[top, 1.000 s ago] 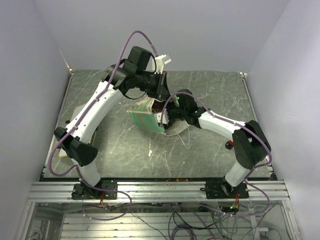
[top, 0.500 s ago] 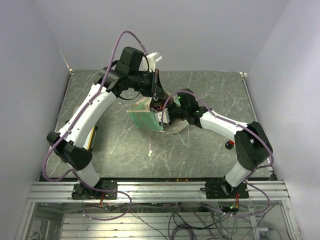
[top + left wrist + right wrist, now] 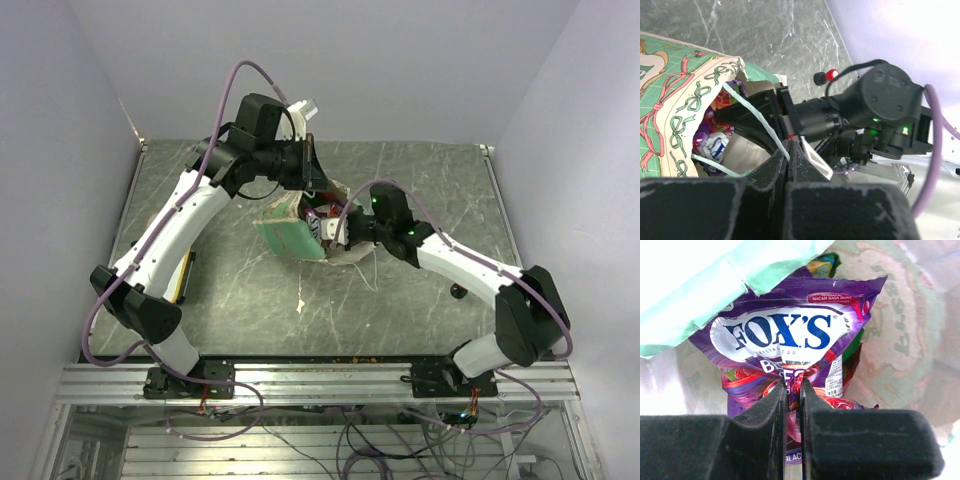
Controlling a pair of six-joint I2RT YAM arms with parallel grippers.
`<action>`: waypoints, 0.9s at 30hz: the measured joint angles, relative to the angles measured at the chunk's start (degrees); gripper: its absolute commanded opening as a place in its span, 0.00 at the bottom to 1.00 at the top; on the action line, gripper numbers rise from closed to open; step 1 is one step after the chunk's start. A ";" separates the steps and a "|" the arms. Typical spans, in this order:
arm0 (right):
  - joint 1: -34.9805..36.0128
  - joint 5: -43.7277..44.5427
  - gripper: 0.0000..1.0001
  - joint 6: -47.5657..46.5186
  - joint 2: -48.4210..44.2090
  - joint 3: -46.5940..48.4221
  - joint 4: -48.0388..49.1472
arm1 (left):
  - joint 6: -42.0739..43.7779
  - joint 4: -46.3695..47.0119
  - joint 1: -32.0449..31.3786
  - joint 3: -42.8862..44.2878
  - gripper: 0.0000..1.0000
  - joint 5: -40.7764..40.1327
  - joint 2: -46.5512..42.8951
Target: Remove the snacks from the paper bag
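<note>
At the three-o'clock mouth of the paper bag, a purple Fox's packet is pinched by the right gripper, the string handle by the left gripper; none seems removed yet.

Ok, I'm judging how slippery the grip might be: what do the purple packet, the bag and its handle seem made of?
The purple packet looks like glossy plastic film: it shines and puckers where the right fingers pinch it. The paper bag looks like matte printed paper, with dull, creased walls. Its handle seems to be thin white string; the fibre is unclear.
</note>
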 measured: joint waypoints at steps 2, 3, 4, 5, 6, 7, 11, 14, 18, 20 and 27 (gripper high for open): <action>0.00 0.35 0.00 2.29 -2.19 -0.92 0.61 | -0.13 0.37 0.00 0.00 0.07 -0.46 0.00; 0.00 0.55 0.00 3.34 -3.06 -1.07 0.66 | -0.13 0.39 0.00 0.00 0.07 -0.83 -0.02; 0.00 0.61 0.00 4.13 -3.63 -1.09 0.70 | -0.13 0.42 0.00 0.00 0.07 -1.27 -0.02; 0.00 0.81 0.00 4.92 -4.33 -1.09 0.70 | -0.13 0.39 0.00 0.00 0.07 -1.84 -0.04; 0.00 0.96 0.00 5.62 -5.07 -1.09 0.61 | -0.13 0.37 0.00 0.00 0.07 -2.51 -0.07; 0.00 0.98 0.00 6.19 -5.81 -1.09 0.46 | -0.13 0.33 0.00 0.00 0.07 -3.06 -0.13; 0.00 1.27 0.00 8.55 -9.44 -1.03 -0.92 | -0.22 0.26 0.11 0.00 0.07 -6.10 -0.66; 0.00 1.99 0.00 11.10 -12.59 -0.26 -2.19 | -0.22 0.17 0.42 0.02 0.07 -8.28 -1.11; 0.07 4.70 0.00 14.91 -16.70 3.96 -4.48 | 0.33 -1.25 1.05 1.11 0.07 -12.17 -1.20; 0.07 6.78 0.00 16.61 -18.51 6.38 -5.27 | 0.85 -2.16 1.68 1.84 0.07 -14.38 -1.27; -1.05 18.80 0.00 21.88 -21.59 12.50 -6.95 | 4.61 -3.96 5.79 4.09 0.07 -24.92 -2.12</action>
